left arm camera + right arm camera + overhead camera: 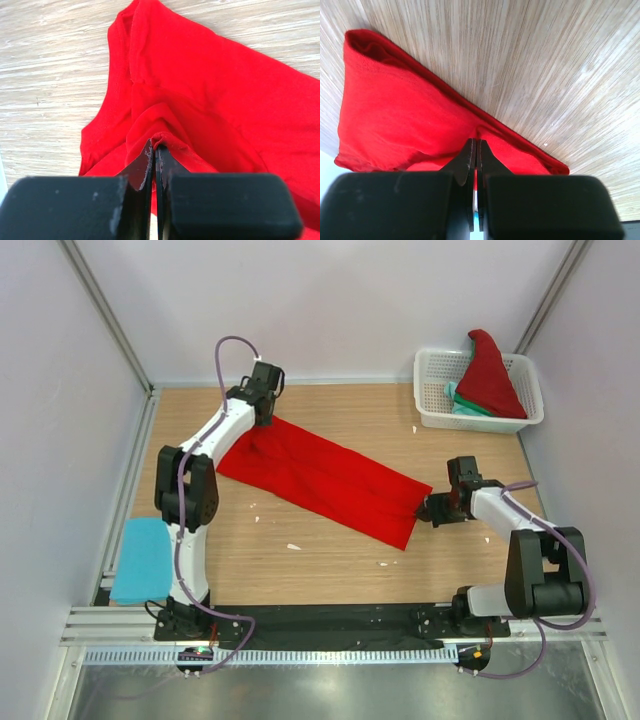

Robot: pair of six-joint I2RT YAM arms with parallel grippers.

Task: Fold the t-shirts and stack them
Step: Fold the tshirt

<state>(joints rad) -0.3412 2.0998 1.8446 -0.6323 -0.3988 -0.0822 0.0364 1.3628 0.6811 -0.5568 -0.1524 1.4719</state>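
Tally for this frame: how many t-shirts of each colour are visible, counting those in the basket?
Red t-shirts: 2, the spread red t-shirt on the table and the heaped red t-shirt in the white basket.
Green t-shirt: 1, and light teal t-shirt: 1, both in the basket under the red one.
Light blue t-shirt: 1, folded at the table's left edge.
Total: 5 visible; the basket may hide more.

A robotics lab test cell is indicated. The wood-grain tabletop (330, 565) under the left pincer (265, 418) and right pincer (425, 508) is boxed in by plain white panels (330, 300) set in aluminium framing (107, 315) beyond them. Behind the pincers, by the arm bases (185, 615), a black mounting plate (330, 618) and slotted cable duct (330, 655) are fitted.
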